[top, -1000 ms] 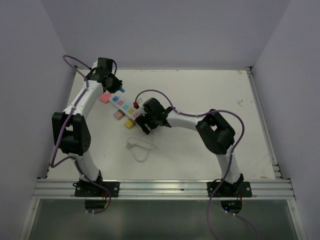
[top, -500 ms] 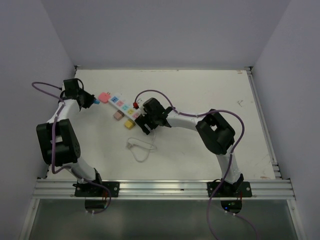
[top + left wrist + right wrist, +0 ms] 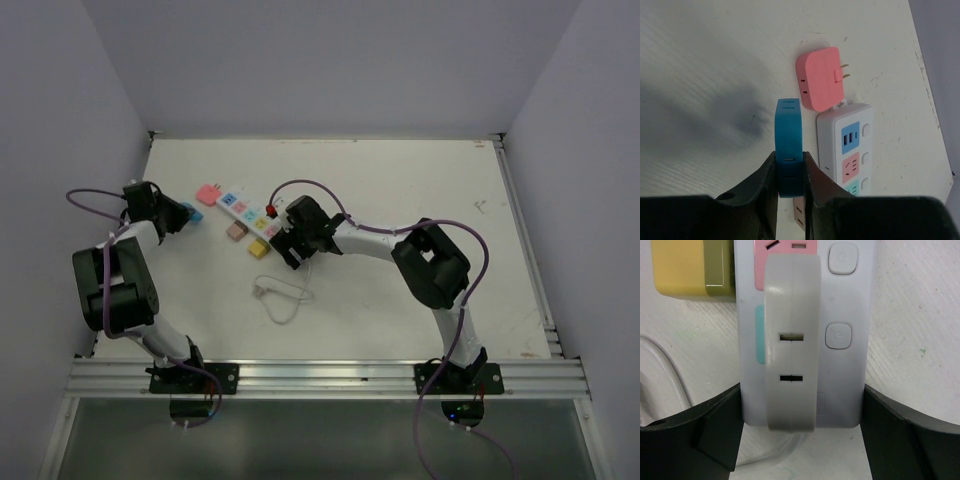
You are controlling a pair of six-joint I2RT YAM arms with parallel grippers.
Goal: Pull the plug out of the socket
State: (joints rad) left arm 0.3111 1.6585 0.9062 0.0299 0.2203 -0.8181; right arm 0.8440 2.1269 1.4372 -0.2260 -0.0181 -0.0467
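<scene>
Now, socket (image 3: 248, 211): the long white rectangular plastic strip with pastel outlet faces lies slantwise mid-surface, and its thin white looped cord (image 3: 281, 297) trails toward the arm bases.
Left gripper (image 3: 790, 172): clamped on a slim blue plastic plug (image 3: 788, 132), held edge-on. It is clear of the strip's far end and near a flat pink square plug (image 3: 819, 79) that lies loose with its prongs showing.
Right gripper (image 3: 801, 405): jaws spread wide, straddling the strip's cord end. The pads look pressed to both long sides, so I read this as pinning the strip in place.
Pale grey plug (image 3: 792, 340): sits on the strip between those jaws, and I judge it not yet pulled.
Step in hand: the blue plug is off, so this looks like put-down time.
Doing it well: lower it onto bare surface (image 3: 700, 50) apart from the pink one, then release. Keep the right grip firm so the strip cannot slide. For the grey plug, pull straight along its prongs with no rocking.
Hidden: the blue plug's prongs face away, and I cannot tell whether it touches the surface. A yellow block plug (image 3: 690, 267) is cut off by the frame's edge. From above, the right arm covers the strip's near end, and how deep the grey plug sits is not visible.
</scene>
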